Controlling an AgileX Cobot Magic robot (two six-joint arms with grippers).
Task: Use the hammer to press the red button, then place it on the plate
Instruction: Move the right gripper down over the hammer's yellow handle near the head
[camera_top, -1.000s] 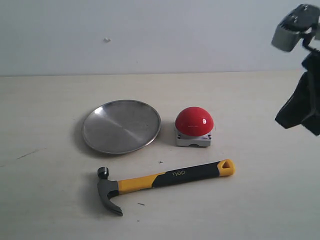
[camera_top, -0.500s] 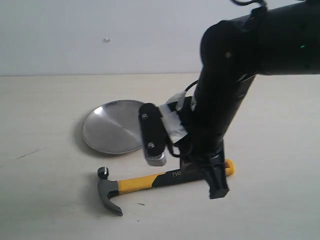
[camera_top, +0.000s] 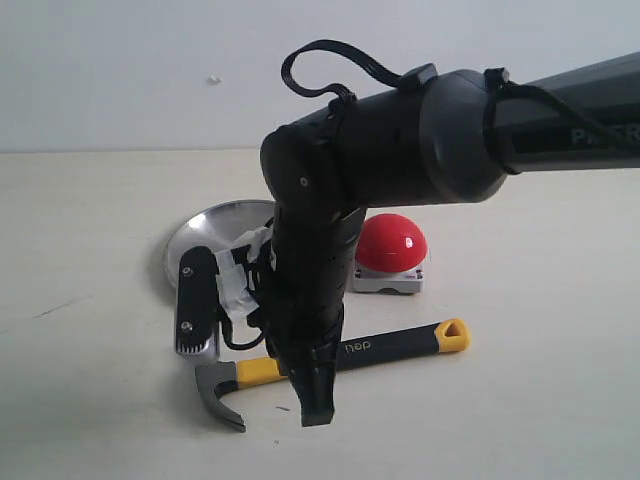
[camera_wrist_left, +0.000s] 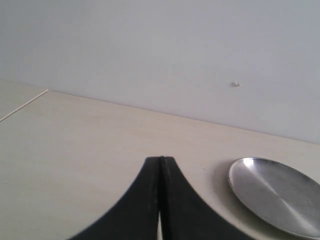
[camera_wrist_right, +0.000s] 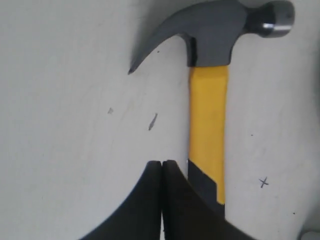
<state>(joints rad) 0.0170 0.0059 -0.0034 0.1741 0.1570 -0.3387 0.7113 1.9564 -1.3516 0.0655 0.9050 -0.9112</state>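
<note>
The hammer (camera_top: 385, 347) lies unmoved on the table (camera_top: 540, 400), in front of the plate (camera_top: 205, 232) and the red button (camera_top: 393, 242), which is now uncovered. The right gripper (camera_top: 315, 408) has slid along the handle toward the head, its fingers pressed together and holding nothing. The left gripper (camera_wrist_left: 160, 162) is likewise closed and empty.

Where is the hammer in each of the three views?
Exterior view: the hammer lies low, centre, partly behind the right arm.
Left wrist view: not in it.
Right wrist view: its handle passes beside the right gripper, head at the far end.
Shared landmark: the plate, in exterior and left wrist views.
</note>
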